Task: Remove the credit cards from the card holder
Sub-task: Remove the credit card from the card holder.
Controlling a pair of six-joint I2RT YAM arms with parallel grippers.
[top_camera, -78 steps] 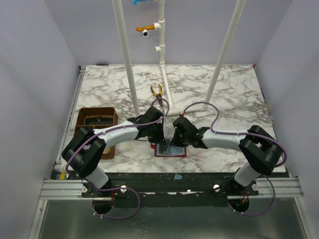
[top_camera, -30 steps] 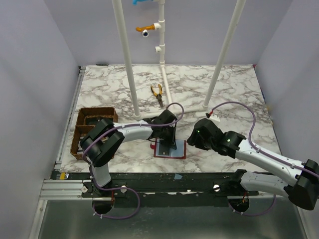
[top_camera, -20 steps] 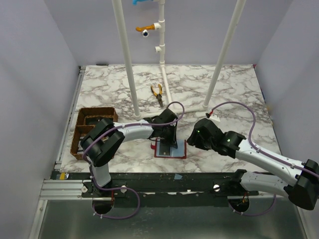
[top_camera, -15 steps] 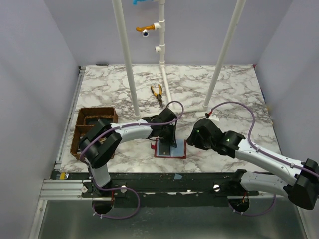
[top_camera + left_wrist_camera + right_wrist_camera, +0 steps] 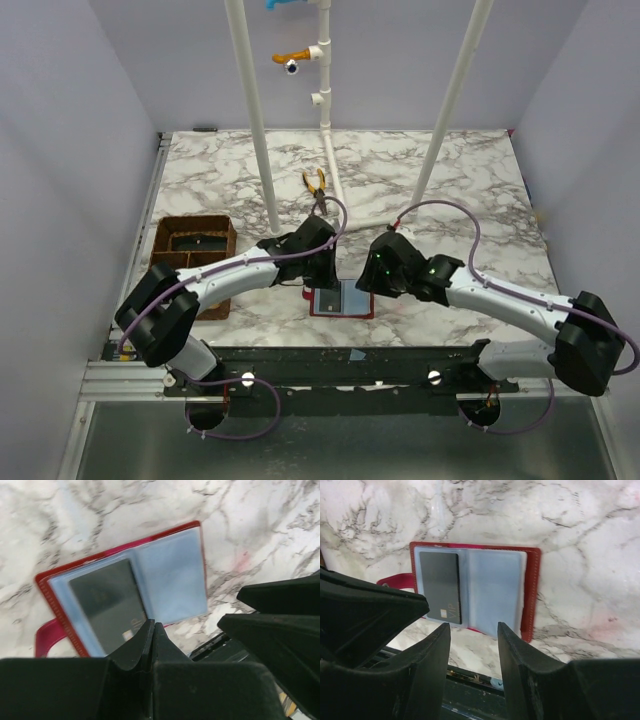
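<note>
The card holder (image 5: pixel 495 587) is lying open on the tabletop (image 5: pixel 580 530) directly beneath both end effectors, a dark card (image 5: pixel 440 585) showing in one panel. The left end effector (image 5: pixel 151 626) is hovering with its fingers pressed together. The right end effector (image 5: pixel 472 627) is holding its fingers apart.

The card holder (image 5: pixel 533 597) has a red cover with a stitched, leather-like edge. Its sleeves (image 5: pixel 492 590) are clear, faintly glossy plastic (hazy blue-grey). The card (image 5: pixel 440 585) looks dark and smooth. The table (image 5: pixel 580 540) is smooth and marble-patterned.
</note>
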